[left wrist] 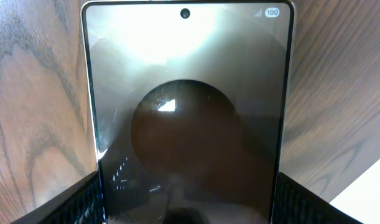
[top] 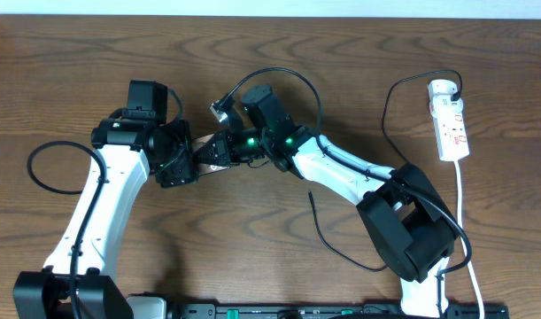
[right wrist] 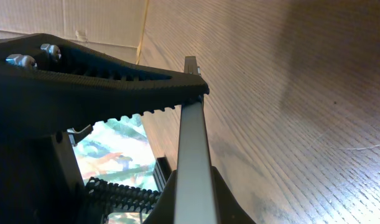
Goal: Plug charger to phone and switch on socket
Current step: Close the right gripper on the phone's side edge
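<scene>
Between the ribbed pads point(left wrist: 71, 202) of the left tool point(left wrist: 188, 202) sits the phone point(left wrist: 186, 124), clasped by its two long sides and raised off the bench point(top: 341, 44). That hold likely leaves its short ends clear for a connector. Pressed close against it from the other side, the right tool point(top: 219, 152) has its toothed jaws drawn almost together. Its own camera shows a thin grey strip between them, which seems to be the phone's metal edge, though the angle is too tight to be sure; if so, it is steadying or turning the phone. Further out, the charger point(top: 341, 252) trails loose over the bench behind the right arm, and what looks like its small tip lies free, well apart from both tools. Farthest off, near the bench's right edge, the socket point(top: 450, 124) lies flat with a black plug seated at its far end, so the phone end and the switch remain to be done.
</scene>
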`<state>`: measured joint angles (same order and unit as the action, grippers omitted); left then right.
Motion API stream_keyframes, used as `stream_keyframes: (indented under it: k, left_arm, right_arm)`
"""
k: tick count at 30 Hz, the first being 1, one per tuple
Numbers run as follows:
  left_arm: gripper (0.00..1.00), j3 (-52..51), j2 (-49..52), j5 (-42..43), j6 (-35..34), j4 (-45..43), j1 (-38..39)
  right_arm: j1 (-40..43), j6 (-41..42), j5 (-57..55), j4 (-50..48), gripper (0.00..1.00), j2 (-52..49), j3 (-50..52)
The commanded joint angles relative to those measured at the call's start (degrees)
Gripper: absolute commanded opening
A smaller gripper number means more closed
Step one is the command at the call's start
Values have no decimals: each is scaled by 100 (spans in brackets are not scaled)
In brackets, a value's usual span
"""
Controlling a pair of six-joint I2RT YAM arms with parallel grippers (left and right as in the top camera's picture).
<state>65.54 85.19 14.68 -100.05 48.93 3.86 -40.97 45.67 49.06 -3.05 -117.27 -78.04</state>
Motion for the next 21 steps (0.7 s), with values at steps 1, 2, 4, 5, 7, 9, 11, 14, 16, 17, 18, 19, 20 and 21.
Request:
stream_keyframes:
  k: [1,2,4,5,7,9,11,14,16,17,18,19,20,21]
  left_arm:
    - [73,31,-22,116,125,-20,9]
    - [79,31,-22,116,125,-20,9]
    - [89,31,-22,116,125,-22,9]
    - [90,31,-22,116,125,-20,9]
    - [91,33,-22,116,125,-22,9]
    - [91,31,-22,116,125,-20,9]
    - [91,33,-22,116,125,-20,9]
    - [92,31,-22,116,125,-20,9]
    - [92,31,-22,118,146,-17,9]
    - [92,31,-22,118,227,-17,9]
    - [92,31,-22,118,302,-15,9]
    - [92,33,-22,120,365,-7,9]
    - [92,33,-22,122,435,2,9]
    - [92,31,-22,142,531,4,9]
  right_arm:
    - [-76,-96,299,-59,1,24,-70]
    - [-76,-96,299,-59,1,24,-70]
    - [-76,-96,299,-59,1,24,-70]
    - [-76,-96,299,-59,1,24,-70]
    - [-76,-96,297,-59,1,24,-70]
    - [-76,-96,299,-59,1,24,-70]
    - [-76,-96,299,-59,1,24,-70]
    - [-76,-96,299,-59,1,24,-70]
    - [-76,-96,299,-59,1,24,-70]
    - [-74,-96,299,-57,1,24,-70]
    - [-70,-96,299,-55,1,24,-70]
    - [-70,-96,299,-55,1,24,-70]
    - [-70,-98,297,-52,1,24,-70]
    - [-70,-98,297,-52,1,24,-70]
